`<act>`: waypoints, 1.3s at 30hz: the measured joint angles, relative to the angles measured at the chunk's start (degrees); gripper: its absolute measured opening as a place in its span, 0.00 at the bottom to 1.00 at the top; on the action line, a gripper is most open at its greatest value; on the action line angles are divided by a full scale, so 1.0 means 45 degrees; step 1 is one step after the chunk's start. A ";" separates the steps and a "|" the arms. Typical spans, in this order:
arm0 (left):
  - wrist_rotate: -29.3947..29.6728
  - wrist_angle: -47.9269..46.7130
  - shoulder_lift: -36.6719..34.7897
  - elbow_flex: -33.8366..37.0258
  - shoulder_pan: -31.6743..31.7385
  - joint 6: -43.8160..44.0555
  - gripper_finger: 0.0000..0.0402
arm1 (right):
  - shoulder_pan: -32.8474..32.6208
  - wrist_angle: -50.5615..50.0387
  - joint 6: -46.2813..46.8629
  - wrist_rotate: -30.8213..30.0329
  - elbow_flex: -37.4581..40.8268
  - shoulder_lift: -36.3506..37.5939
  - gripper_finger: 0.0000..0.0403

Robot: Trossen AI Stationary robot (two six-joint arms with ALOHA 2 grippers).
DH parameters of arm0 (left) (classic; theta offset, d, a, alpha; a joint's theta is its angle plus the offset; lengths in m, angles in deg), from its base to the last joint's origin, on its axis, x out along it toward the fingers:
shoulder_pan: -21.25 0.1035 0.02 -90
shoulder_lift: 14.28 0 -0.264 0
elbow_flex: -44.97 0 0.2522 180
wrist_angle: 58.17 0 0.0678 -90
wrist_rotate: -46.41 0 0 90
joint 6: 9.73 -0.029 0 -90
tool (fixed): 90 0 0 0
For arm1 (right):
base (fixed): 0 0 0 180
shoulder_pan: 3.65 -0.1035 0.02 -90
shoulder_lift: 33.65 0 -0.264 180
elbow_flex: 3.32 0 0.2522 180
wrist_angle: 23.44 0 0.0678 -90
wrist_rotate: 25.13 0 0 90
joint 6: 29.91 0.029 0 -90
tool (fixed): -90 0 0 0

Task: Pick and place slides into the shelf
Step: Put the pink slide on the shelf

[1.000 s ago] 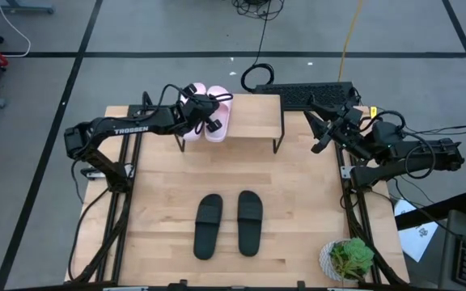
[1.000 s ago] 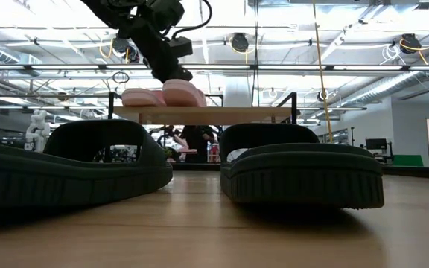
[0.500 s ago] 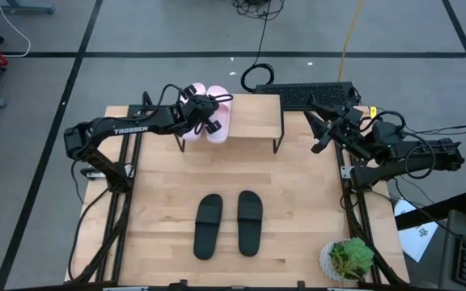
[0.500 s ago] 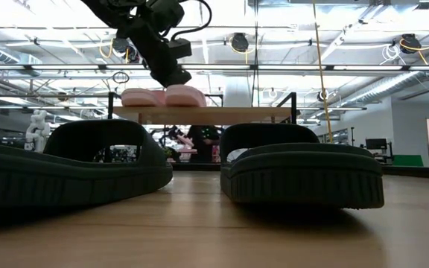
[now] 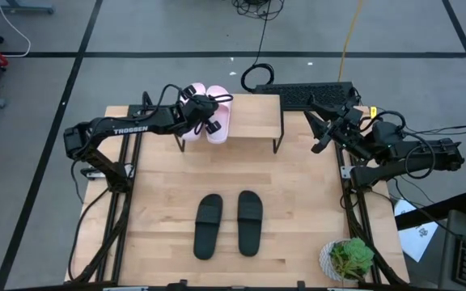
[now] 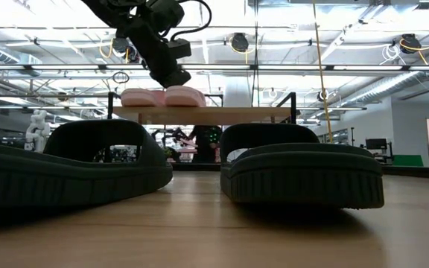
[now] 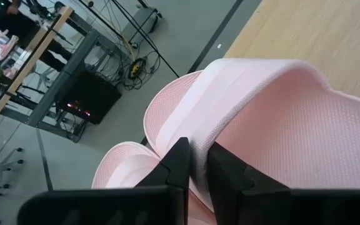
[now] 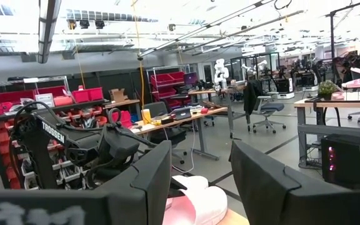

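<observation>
Two black slides (image 5: 229, 225) side by side on desk (image 5: 298, 194) front, toes toward shelf (image 5: 253, 113), well apart from both claws. Pink pair (image 5: 209, 113) on shelf's left end; left claw (image 5: 203, 118) pinching one strap, barely parted. Right claw (image 5: 320, 121) idle, wide open, empty.

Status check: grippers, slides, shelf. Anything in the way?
Left gripper pinching a light pink slide sandal's strap on the low wood shelf. Right gripper open, idle. Two black slide sandals wait mid-table, unobstructed.

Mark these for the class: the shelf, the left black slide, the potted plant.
shelf (image 5: 257, 113), high view, bare board top.
left black slide (image 5: 209, 212), high view, its strap.
potted plant (image 5: 351, 257), high view, its leaves.
</observation>
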 joint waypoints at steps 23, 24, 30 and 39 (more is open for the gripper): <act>0.0068 0.0135 -0.0311 0.0037 0.0191 -0.0297 0.09 | 0.0000 0.0019 -0.0083 0.0000 0.0000 0.0000 0.38; -0.0045 0.0140 -0.0311 0.0035 0.0228 -0.0285 0.09 | 0.0000 0.0027 -0.0083 0.0000 0.0000 0.0000 0.39; -0.0333 0.0111 -0.0311 0.0034 0.0267 -0.0274 0.09 | 0.0000 0.0102 -0.0083 0.0005 0.0000 0.0001 0.39; -0.0549 -0.0166 -0.0316 0.0019 0.0294 -0.0264 0.09 | 0.0000 0.0102 0.0000 0.0049 0.0000 0.0000 0.39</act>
